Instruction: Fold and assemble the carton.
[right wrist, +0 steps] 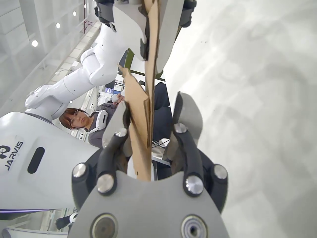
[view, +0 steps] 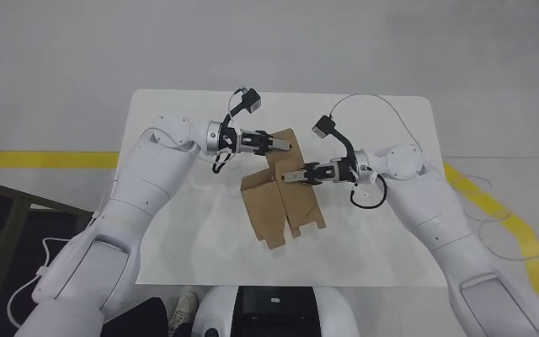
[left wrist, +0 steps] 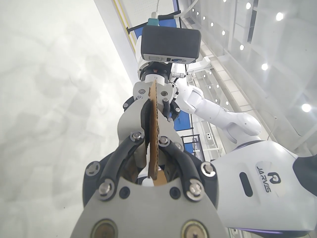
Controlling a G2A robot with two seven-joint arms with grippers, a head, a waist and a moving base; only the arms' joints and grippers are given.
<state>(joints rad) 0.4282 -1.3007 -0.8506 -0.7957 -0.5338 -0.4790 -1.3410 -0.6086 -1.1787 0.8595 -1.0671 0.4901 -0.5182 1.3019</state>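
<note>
A flat brown carton (view: 278, 198) is held up over the middle of the white table (view: 177, 244), flaps hanging toward the front edge. My left gripper (view: 283, 145) is shut on its far upper flap; the left wrist view shows the cardboard (left wrist: 154, 134) edge-on, pinched by my left gripper (left wrist: 153, 111). My right gripper (view: 291, 176) sits just below it at the carton's middle. In the right wrist view it (right wrist: 151, 104) is open astride the cardboard edge (right wrist: 145, 125). One finger (right wrist: 118, 120) touches the sheet; the other (right wrist: 185, 110) stands off it.
Bare tabletop lies on both sides of the carton and toward the far edge (view: 278, 94). A yellow floor stripe (view: 50, 158) runs past the table's left side. The two grippers are close together, pointing at each other.
</note>
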